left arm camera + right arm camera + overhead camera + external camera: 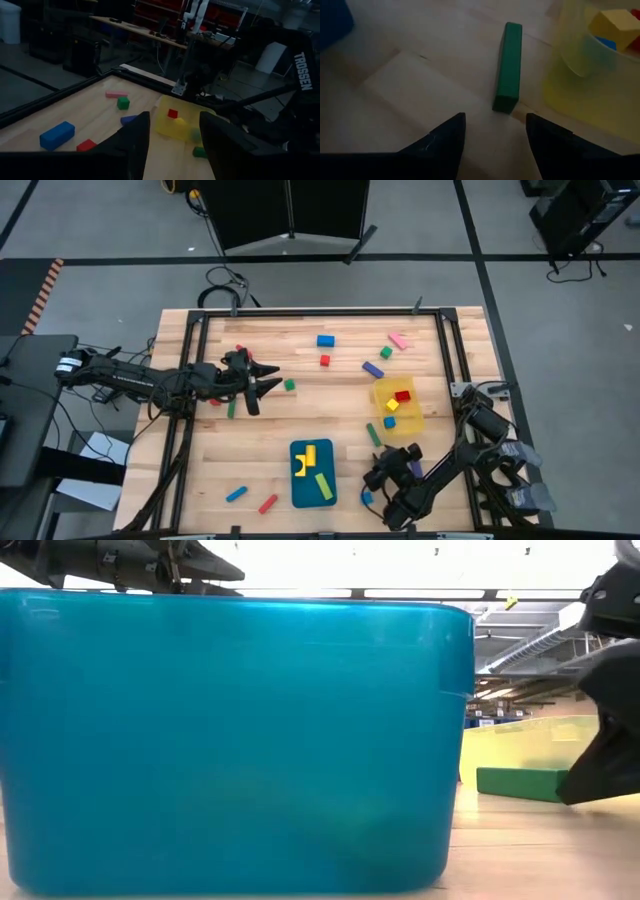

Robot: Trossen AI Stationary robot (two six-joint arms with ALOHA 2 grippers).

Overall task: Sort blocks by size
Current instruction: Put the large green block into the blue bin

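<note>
Blocks (374, 434): small solid-colour cubes + bars, scattered; some binned.

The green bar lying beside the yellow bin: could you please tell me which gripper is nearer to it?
Right. The right gripper hovers just short of the green bar, fingers open and empty. The left gripper is far across the table.

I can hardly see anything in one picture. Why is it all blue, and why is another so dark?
Low view: the tray sits right against the camera, filling it. Left wrist view: dim overall, so the left pincer shows only as dark shapes.
</note>
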